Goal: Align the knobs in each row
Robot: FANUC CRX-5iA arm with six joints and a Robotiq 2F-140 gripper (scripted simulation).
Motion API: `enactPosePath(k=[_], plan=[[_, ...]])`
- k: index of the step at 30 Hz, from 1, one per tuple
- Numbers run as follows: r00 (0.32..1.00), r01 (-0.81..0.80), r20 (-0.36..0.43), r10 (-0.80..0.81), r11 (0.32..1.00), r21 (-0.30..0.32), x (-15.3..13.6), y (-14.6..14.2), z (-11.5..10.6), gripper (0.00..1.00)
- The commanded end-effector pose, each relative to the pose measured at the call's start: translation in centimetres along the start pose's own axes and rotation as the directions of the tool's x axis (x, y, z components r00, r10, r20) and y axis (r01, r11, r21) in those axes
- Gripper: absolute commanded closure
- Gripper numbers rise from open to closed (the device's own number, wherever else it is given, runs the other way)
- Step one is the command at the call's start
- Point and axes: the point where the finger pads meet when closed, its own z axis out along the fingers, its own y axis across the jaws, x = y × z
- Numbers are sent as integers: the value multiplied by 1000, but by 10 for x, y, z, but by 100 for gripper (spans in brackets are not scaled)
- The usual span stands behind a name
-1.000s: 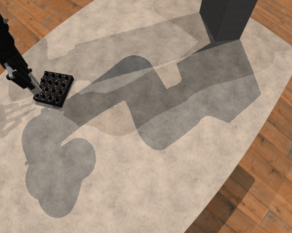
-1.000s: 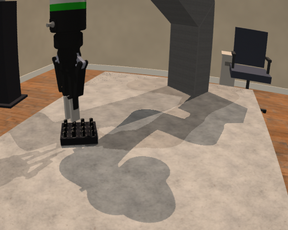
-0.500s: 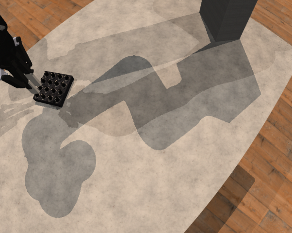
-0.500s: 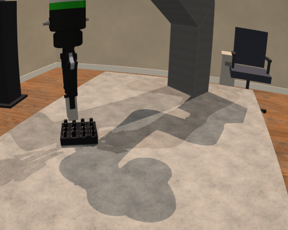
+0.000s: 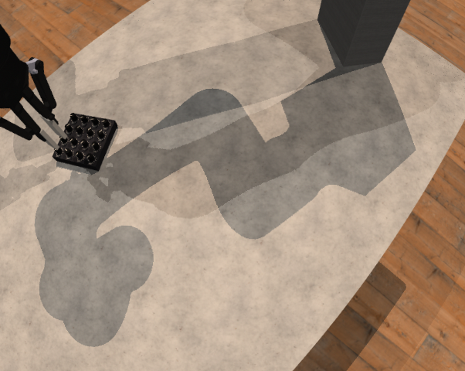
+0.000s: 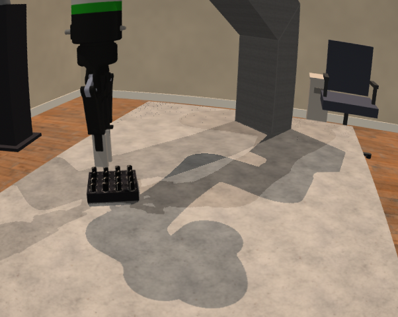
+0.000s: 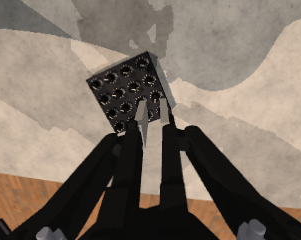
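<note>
The black knob box (image 5: pixel 106 144) (image 6: pixel 112 197) (image 7: pixel 107 88) stands flat on the pale table, its four-by-four grid of black knobs facing up. My gripper (image 5: pixel 62 142) (image 6: pixel 104 164) (image 7: pixel 154 109) is slightly open, with a narrow gap between its pale fingertips. In the exterior view the tips are just above the knob tops, over the far left part of the box. In the wrist view they cover some knobs near one edge. I see no knob clearly held. Pale lines and ring marks show, but they are too small to read surely. I cannot make out the names or the socket.
A thick dark grey column (image 5: pixel 356 32) (image 6: pixel 257 85) stands on the table, far from the box. Grey shadows cross the pale table top (image 5: pixel 225 299) (image 6: pixel 312 259). A chair (image 6: pixel 349 74) and a black cabinet (image 6: pixel 8 74) stand beyond the table.
</note>
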Motion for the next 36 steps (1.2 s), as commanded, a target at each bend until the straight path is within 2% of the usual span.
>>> enactPosePath(k=[1,7,9,10,16,24,26,28,36], plan=[[988,-152,19,152,988,-27,0,0,-1,88],[939,-343,14,344,939,-30,0,0,-2,88],[939,-343,14,344,939,-30,0,0,-2,88],[902,-431,11,431,902,-31,0,0,-3,88],[811,-584,5,585,811,-32,0,0,-4,88],[631,-776,-4,776,630,-32,0,0,-6,88],[631,-776,-4,776,630,-32,0,0,-6,88],[536,-844,-7,844,535,-31,1,0,-7,88],[341,-940,-14,940,341,-28,1,-1,-8,88]])
